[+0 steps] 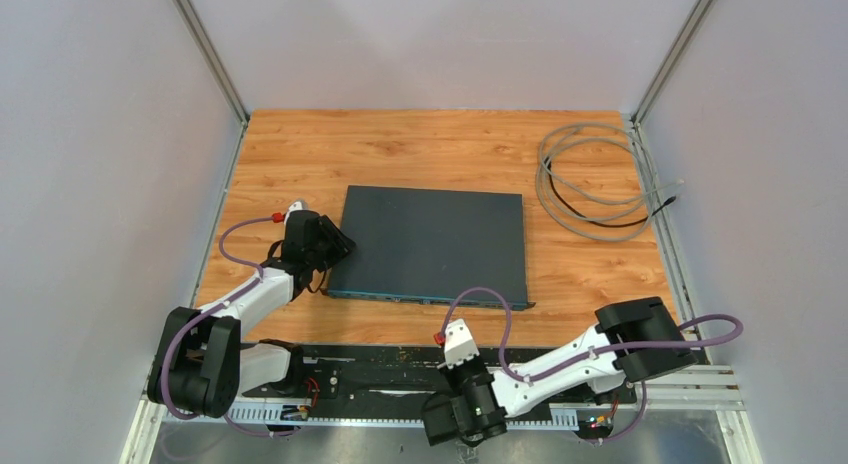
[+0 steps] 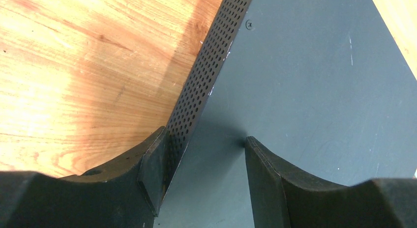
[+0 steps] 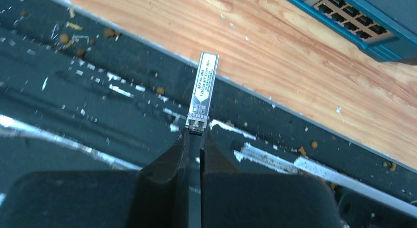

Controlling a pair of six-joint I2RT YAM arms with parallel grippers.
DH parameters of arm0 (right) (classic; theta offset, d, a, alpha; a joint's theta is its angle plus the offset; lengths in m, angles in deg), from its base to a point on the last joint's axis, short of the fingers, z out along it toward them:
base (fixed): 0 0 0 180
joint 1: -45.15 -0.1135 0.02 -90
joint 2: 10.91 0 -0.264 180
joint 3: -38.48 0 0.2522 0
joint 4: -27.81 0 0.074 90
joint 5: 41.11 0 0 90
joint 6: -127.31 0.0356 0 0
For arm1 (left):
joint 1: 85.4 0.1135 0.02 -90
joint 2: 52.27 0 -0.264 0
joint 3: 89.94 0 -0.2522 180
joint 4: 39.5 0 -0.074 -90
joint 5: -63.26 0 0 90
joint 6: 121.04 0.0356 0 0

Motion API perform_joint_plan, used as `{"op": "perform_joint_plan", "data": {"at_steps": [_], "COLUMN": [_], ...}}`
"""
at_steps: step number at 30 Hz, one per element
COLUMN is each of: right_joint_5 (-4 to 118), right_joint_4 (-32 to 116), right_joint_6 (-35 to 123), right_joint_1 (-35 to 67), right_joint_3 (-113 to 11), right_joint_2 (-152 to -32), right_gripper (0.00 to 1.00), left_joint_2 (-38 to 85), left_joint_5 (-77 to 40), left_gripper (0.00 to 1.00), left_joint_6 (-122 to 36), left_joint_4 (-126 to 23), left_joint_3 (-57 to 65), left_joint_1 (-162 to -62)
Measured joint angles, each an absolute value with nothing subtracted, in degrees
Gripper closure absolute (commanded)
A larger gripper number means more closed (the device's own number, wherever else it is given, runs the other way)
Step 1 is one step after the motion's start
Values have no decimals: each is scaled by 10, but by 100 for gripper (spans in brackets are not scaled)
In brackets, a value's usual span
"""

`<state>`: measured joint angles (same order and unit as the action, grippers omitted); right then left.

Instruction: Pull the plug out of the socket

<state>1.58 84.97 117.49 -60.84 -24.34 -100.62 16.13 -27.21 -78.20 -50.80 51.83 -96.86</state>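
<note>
The dark grey network switch [image 1: 430,239] lies flat in the middle of the wooden table, its socket row along the near edge, also seen in the right wrist view [image 3: 354,19]. The plug, a small silver module [image 3: 201,90], is out of the socket. My right gripper [image 3: 195,134] is shut on its near end and holds it over the black base rail, by the table's front edge [image 1: 450,422]. My left gripper [image 2: 204,144] is open at the middle of the switch's left side. One finger lies against the perforated side [image 2: 196,85], the other rests on the top [image 2: 305,90].
A coil of grey cable [image 1: 590,184] lies at the back right of the table. The black base rail [image 3: 98,100] with white scuffs and crumbs runs along the front edge. Grey walls close in both sides.
</note>
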Motion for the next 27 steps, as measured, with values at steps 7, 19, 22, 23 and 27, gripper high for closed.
{"op": "perform_joint_plan", "data": {"at_steps": [7,19,22,23,27], "right_joint_5": [-9,20,132,175,269], "right_joint_4": [951,876,811,782,692], "right_joint_6": [1221,912,804,771,693], "right_joint_1": [-648,-126,58,114,206], "right_joint_3": [-279,-220,-187,-181,-178], "right_joint_2": [-919,-547,-533,-557,-687], "right_gripper": [100,100,100,100,100], "left_joint_2": [161,134,120,115,96], "left_joint_5": [-271,-273,-274,-274,-278], "left_gripper": [45,45,44,44,45], "left_joint_6": [-781,-781,-781,-780,-780], "left_joint_4": [-508,-511,-514,-517,-534], "left_joint_3": [518,535,544,545,551], "left_joint_1": [-968,-968,-968,-968,-971]}}
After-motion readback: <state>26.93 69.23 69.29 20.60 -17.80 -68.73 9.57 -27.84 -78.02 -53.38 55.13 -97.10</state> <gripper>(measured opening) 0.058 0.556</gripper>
